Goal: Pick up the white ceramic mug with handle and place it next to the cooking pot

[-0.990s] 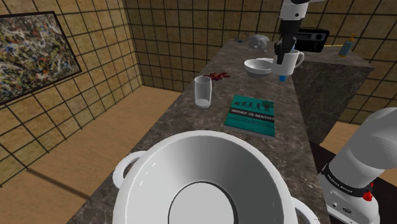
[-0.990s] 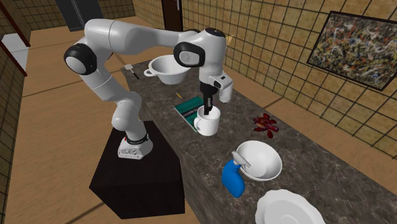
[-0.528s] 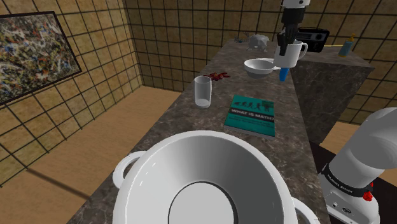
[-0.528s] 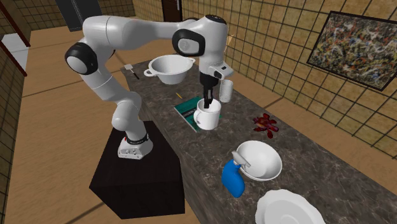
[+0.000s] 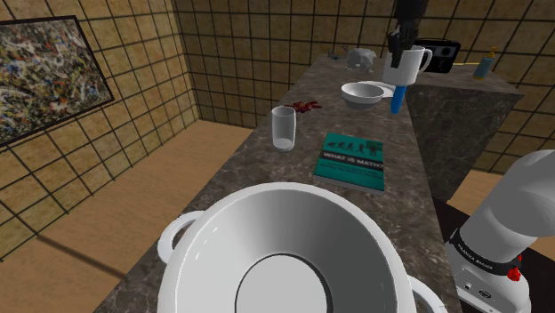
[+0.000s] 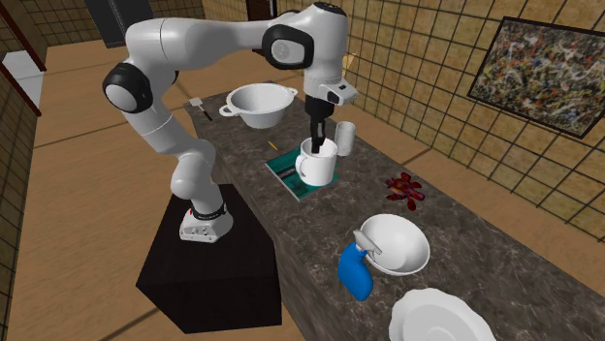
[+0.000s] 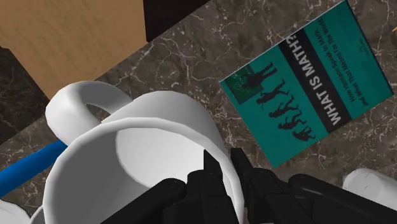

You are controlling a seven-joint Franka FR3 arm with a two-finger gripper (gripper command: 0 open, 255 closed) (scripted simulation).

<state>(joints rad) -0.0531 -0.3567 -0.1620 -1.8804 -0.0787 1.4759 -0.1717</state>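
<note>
Hand (image 6: pixel 314 147) pinching mug (image 6: pixel 316 167) by rim wall, one finger in, one out. Mug hangs above table (image 6: pixel 465 213), well apart from pot (image 6: pixel 260 105), book (image 6: pixel 283 170) btwn. Pick looks done; carry to pot + set-down beside it left. Approx a third thru.

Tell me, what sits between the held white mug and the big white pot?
In the shoulder view, a teal book lies flat on the counter between mug and pot, a clear glass just beside that stretch.
</note>
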